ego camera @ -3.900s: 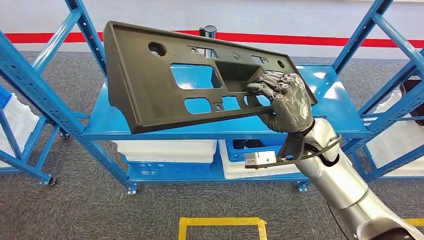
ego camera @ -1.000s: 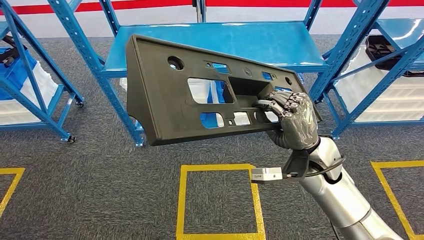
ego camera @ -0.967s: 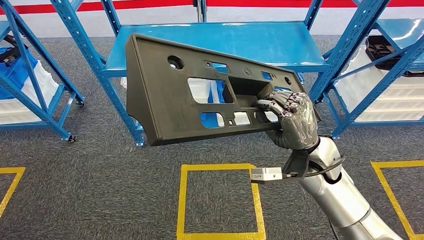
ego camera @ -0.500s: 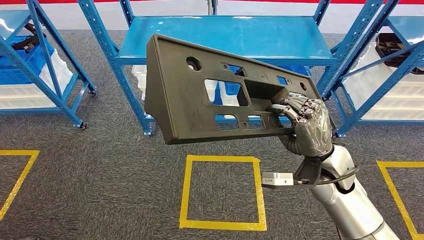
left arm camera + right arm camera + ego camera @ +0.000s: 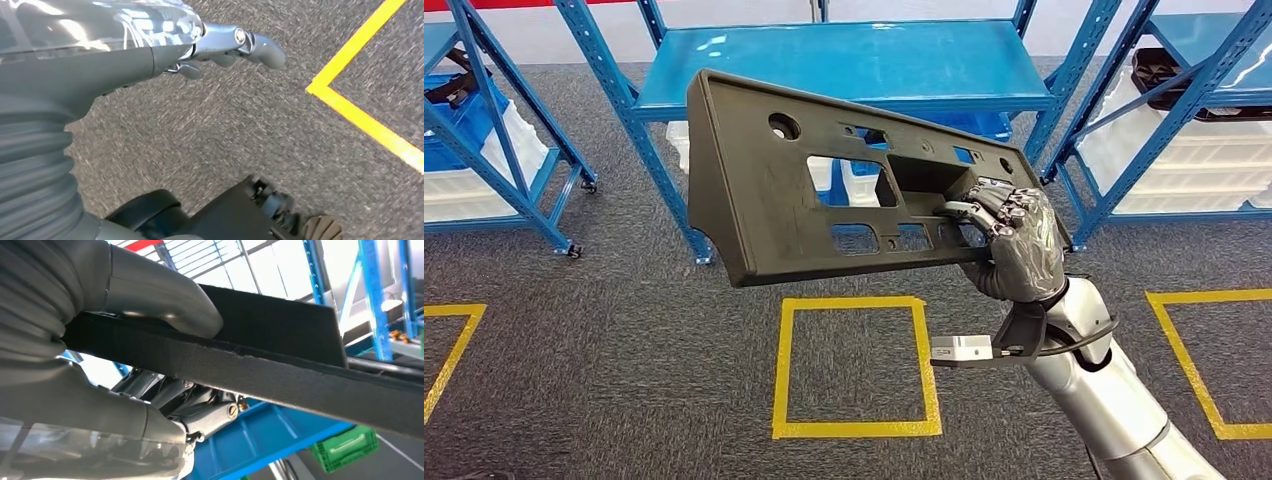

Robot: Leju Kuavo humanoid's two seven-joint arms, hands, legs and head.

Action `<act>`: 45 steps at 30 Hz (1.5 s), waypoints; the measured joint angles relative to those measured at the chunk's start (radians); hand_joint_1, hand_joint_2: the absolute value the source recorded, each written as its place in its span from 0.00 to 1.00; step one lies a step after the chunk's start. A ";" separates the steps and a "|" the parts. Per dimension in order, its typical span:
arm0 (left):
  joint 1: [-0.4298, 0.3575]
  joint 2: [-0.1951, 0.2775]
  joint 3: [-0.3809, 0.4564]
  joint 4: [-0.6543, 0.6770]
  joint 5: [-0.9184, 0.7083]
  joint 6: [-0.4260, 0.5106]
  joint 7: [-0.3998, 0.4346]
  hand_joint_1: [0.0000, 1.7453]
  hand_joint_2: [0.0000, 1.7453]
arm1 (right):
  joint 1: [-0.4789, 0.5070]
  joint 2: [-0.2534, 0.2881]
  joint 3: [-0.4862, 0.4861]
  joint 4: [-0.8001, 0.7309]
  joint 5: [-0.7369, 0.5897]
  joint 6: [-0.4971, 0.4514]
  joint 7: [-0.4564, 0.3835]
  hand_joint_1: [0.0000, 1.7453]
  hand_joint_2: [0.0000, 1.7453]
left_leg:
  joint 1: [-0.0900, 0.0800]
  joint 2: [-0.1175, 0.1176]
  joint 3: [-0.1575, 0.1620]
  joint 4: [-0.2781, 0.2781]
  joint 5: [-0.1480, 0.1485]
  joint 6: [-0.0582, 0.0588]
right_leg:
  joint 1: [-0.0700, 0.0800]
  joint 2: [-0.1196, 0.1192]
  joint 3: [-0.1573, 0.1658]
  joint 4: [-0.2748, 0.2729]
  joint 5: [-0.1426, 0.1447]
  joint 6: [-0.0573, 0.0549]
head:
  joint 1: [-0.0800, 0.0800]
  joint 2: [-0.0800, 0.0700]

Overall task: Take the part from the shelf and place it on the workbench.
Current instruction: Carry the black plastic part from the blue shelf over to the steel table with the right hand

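Part (image 5: 774, 200), a dark panel with cut-outs, hung in the air above the grey carpet, tilted, its far end toward 10 o'clock from the right hand (image 5: 1016, 245). That hand gripped its 4 o'clock corner, fingers (image 5: 969, 208) hooked through an opening, thumb (image 5: 165, 295) pressed on the rim. Blue shelf (image 5: 844, 65) stood at 12 o'clock. Left hand (image 5: 150, 45) hung over the carpet, holding nothing, fingers slightly curled and apart.
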 joint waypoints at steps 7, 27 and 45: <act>0.004 0.000 -0.010 0.000 -0.001 -0.001 -0.010 0.00 1.00 | 0.005 0.002 -0.003 0.000 -0.066 0.036 -0.019 1.00 1.00 | 0.004 0.015 -0.040 -0.011 0.040 0.034 | -0.005 0.000 -0.101 0.227 -0.129 0.027 | 0.026 0.000; 0.012 0.008 -0.011 0.000 -0.004 0.001 -0.011 0.00 1.00 | 0.059 0.016 -0.019 -0.015 -0.074 0.028 -0.040 1.00 1.00 | 0.010 -0.033 -0.102 0.151 -0.015 -0.002 | -0.009 0.053 0.010 0.013 -0.022 -0.012 | -0.002 0.000; 0.010 0.013 -0.012 0.001 -0.008 0.001 0.005 0.00 1.00 | 0.094 0.029 -0.033 -0.032 -0.057 0.016 -0.049 1.00 1.00 | 0.004 0.084 -0.069 0.022 0.032 0.009 | 0.004 -0.062 0.017 0.011 -0.029 0.026 | 0.054 0.000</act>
